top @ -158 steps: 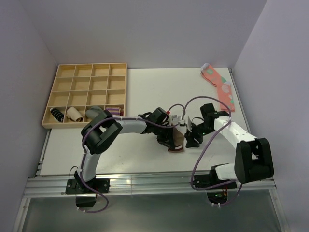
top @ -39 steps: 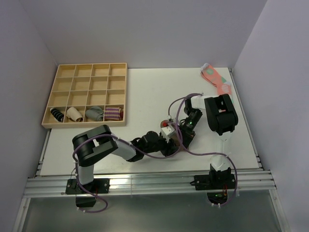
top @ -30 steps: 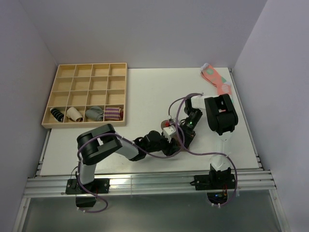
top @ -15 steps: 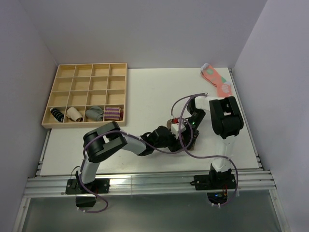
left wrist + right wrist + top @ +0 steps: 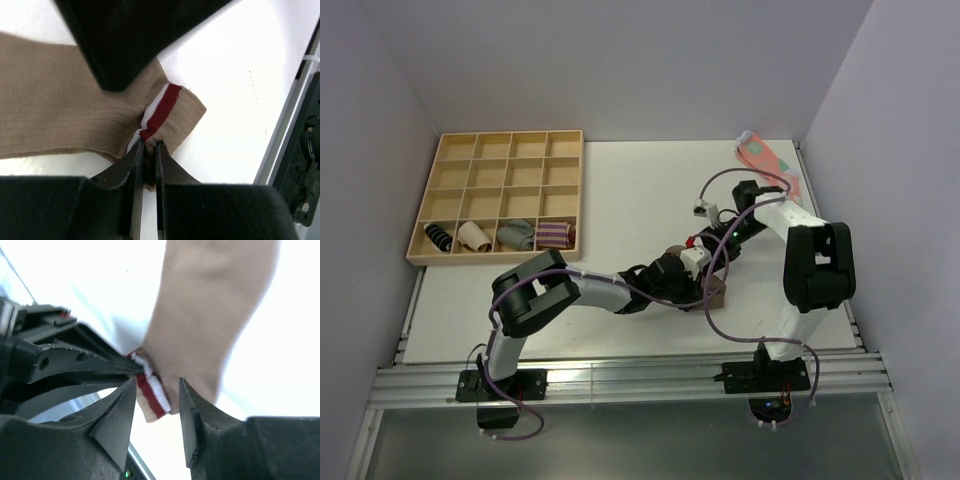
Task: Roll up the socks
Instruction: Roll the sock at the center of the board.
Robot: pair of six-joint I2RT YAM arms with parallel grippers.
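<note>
The tan-brown sock (image 5: 60, 105) lies flat on the white table, its dark red and white striped cuff (image 5: 161, 106) at the end nearest both grippers. My left gripper (image 5: 149, 150) is shut on the edge of the cuff. My right gripper (image 5: 157, 390) is open, held above the sock (image 5: 150, 387), with the sock's body (image 5: 210, 315) beyond it. In the top view the sock (image 5: 717, 296) is mostly hidden under the left gripper (image 5: 703, 282) and right gripper (image 5: 718, 262), right of the table's centre.
A wooden compartment tray (image 5: 500, 160) stands at the back left with small sock bundles (image 5: 515, 235) in its front row. A coral-pink sock (image 5: 765, 158) lies at the back right corner. Cables loop over both arms. The metal rail (image 5: 620, 380) runs along the near edge.
My left gripper has moved right, holding the cuff. My right arm has swung out, its forearm now reaching in from the back right, and its open jaws now hang above and back from the cuff.
</note>
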